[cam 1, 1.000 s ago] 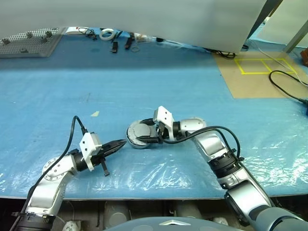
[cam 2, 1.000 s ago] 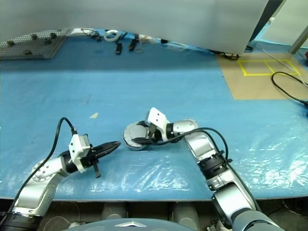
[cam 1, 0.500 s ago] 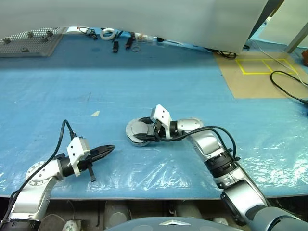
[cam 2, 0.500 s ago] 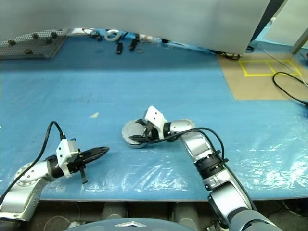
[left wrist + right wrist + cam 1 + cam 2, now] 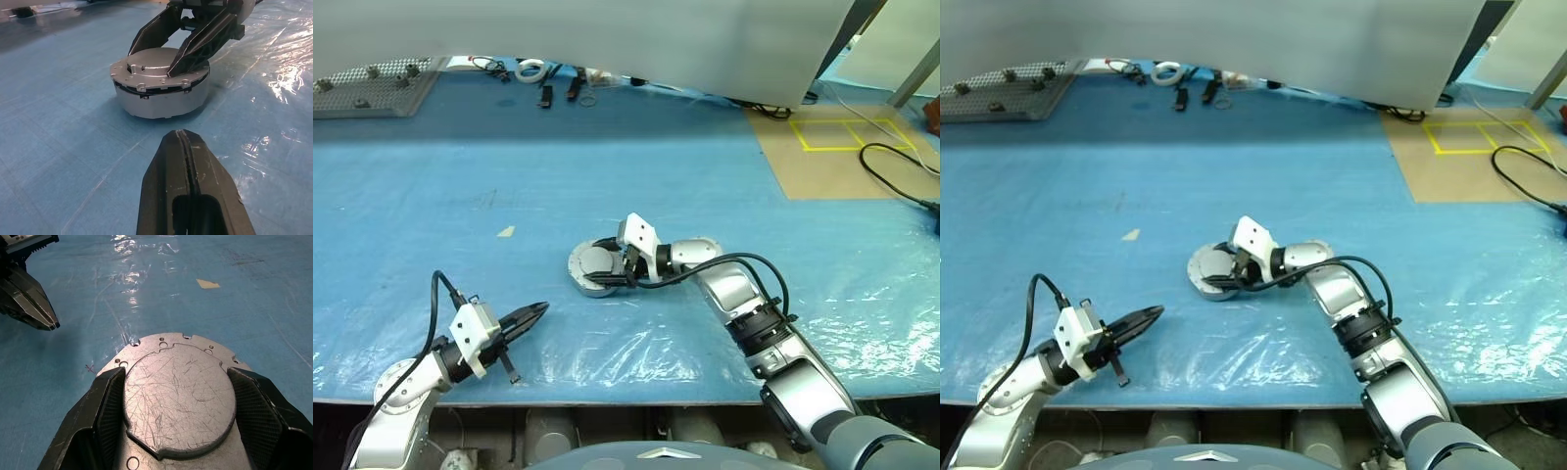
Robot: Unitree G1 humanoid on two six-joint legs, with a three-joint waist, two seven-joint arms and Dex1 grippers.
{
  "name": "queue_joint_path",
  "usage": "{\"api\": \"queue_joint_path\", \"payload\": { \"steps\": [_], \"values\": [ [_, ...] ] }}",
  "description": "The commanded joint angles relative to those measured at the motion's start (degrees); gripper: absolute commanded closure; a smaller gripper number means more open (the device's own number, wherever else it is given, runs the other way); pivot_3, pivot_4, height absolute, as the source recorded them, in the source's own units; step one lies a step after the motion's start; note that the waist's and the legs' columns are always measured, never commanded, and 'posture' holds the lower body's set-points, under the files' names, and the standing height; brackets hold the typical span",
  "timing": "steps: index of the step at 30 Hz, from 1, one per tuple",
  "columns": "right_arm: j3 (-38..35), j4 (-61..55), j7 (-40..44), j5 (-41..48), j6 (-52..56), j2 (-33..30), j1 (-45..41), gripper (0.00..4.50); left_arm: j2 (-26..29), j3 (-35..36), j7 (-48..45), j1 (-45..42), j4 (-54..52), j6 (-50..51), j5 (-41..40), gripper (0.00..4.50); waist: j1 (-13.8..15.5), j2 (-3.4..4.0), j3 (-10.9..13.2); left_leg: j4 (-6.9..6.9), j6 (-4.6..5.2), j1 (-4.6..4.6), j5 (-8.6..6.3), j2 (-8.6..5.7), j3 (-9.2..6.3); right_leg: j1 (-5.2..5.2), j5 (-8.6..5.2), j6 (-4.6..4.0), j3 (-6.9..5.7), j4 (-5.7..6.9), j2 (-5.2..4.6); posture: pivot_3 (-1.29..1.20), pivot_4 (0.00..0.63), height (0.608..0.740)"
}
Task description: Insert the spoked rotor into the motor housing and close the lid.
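The silver-grey motor housing (image 5: pixel 161 100) stands on the blue mat in the middle of the table, with the lid (image 5: pixel 178 401) lying on it, smooth scratched face up. The spoked rotor is hidden. My right gripper (image 5: pixel 605 264) reaches in from the right, and its black fingers (image 5: pixel 105 411) clasp the lid's raised round face from both sides. My left gripper (image 5: pixel 536 310) hovers near the table's front left, shut and empty. It points toward the housing with a small gap between them.
At the back left lie a grey perforated plate (image 5: pixel 372 83), a white tape roll (image 5: pixel 530 69) and small black tools (image 5: pixel 548 93). A scrap of tape (image 5: pixel 507 232) sits left of the housing. A black cable (image 5: pixel 891 171) runs at the far right. The table's front edge is just below my left gripper.
My left gripper has drawn back from the housing toward the front left edge, staying shut. My right gripper has kept its hold on the lid.
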Motion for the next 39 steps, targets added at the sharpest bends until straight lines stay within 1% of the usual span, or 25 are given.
{"api": "queue_joint_path", "payload": {
  "steps": [1,4,14,20,24,32,37,39],
  "values": [
    [2.00,2.03,1.32,-2.04,-2.39,-0.49,-0.24,1.52,-1.02,0.36,2.41,-0.43,-4.76,2.72,-3.35,4.50,-0.01,-0.01,0.00,0.00,0.00,0.01,0.00,0.00,0.00,0.00,0.00,0.00,0.01,0.00,0.00,0.00,0.150,0.740],
    [2.48,3.56,1.92,-2.55,-3.42,-0.55,0.26,1.52,-0.69,-0.55,1.94,0.30,-6.08,3.99,-3.67,4.50,-0.05,-0.01,-0.01,0.00,0.00,0.01,0.00,0.01,0.01,0.00,0.00,-0.01,0.00,0.01,0.01,0.00,0.150,0.740],
    [2.98,6.43,1.84,-3.61,-5.59,-0.24,0.37,1.52,-1.21,-1.63,2.08,-0.22,-5.20,3.00,-2.34,4.50,-0.07,-0.03,-0.06,0.00,0.03,0.10,-0.02,-0.01,0.09,0.20,-0.01,0.00,0.01,-0.02,0.01,0.00,0.150,0.740],
    [3.04,8.44,2.12,-4.27,-6.90,-0.86,0.07,1.52,-0.76,-1.17,2.53,-1.78,-4.40,3.37,-2.49,4.50,-0.05,-0.03,-0.09,0.00,0.03,0.12,-0.02,-0.01,0.09,0.22,-0.01,0.00,0.02,-0.01,0.01,0.00,0.150,0.740],
    [4.20,11.20,1.40,-6.49,-9.29,-1.27,-0.60,1.52,-0.40,-1.31,2.39,-2.08,-5.14,4.69,-3.36,4.50,-0.11,-0.03,-0.19,0.00,0.03,0.16,-0.02,-0.01,0.12,0.24,-0.01,-0.01,0.01,0.00,0.01,0.00,0.150,0.740],
    [3.91,14.00,0.95,-6.95,-8.88,-1.08,-1.88,1.52,-0.41,-1.66,2.39,-3.28,-4.64,4.83,-2.86,4.50,-0.06,-0.02,-0.28,-0.01,0.23,0.59,-0.14,-0.03,0.14,0.54,0.00,-0.02,0.05,0.08,0.01,0.00,0.150,0.740],
    [0.77,11.18,3.34,-2.03,-2.08,-0.33,-2.66,1.52,-0.44,-1.80,2.37,-4.26,-4.59,5.28,-2.85,4.50,0.05,0.00,-0.32,-0.02,0.23,0.58,-0.14,-0.02,0.12,0.54,0.03,-0.07,0.09,0.11,0.00,0.00,0.150,0.740],
    [0.73,10.16,4.33,-1.88,-1.93,-0.91,-2.64,1.52,-0.40,-1.88,2.19,-4.44,-4.45,5.42,-2.86,4.50,0.06,0.00,-0.32,-0.01,0.23,0.56,-0.14,-0.02,0.11,0.51,0.03,-0.08,0.09,0.08,0.00,0.00,0.150,0.740]
  ]
}}
